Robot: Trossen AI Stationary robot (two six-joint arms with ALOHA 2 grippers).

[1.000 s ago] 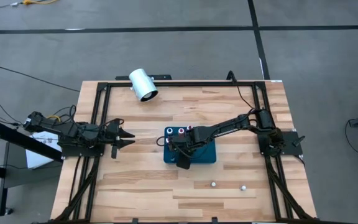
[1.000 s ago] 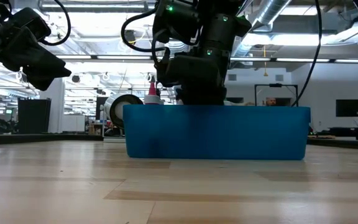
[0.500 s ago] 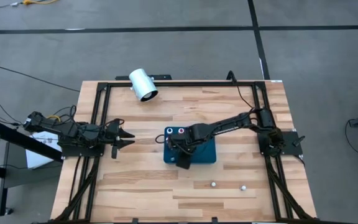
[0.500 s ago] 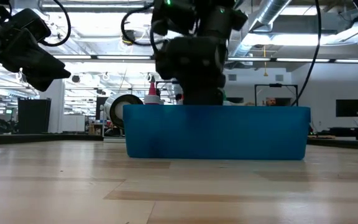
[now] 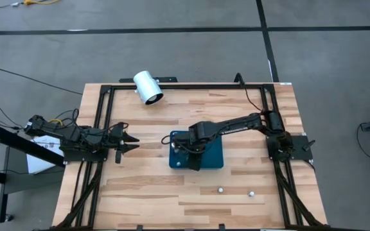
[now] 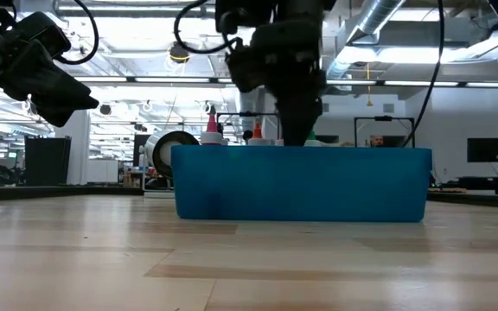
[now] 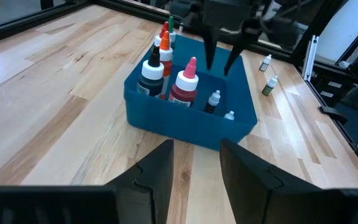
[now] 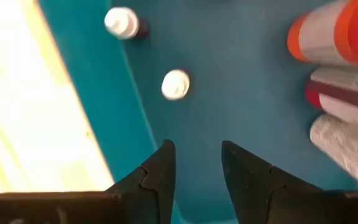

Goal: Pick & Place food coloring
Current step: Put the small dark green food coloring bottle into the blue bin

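right pincer (image 7: 222, 59): above teal tray (image 5: 214, 160), fingers apart, empty
left pincer (image 5: 133, 142): parked at surface's left edge, fingers apart, empty
food coloring (image 7: 185, 84): most bottles in tray; two bottles (image 5: 235, 191) loose near front edge
white cylinder (image 5: 148, 88): back-left, well clear

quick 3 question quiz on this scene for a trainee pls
1. True or false: the right gripper is holding a bottle above the teal tray.
2. How many small bottles are on the bare table, outside the tray?
3. Where is the left gripper?
A. inside the tray
B. above the table's left side, away from the tray, fingers apart and empty
C. over the bottles outside the tray

Key
1. False: its fingers are apart over the tray with nothing between them.
2. Two.
3. B
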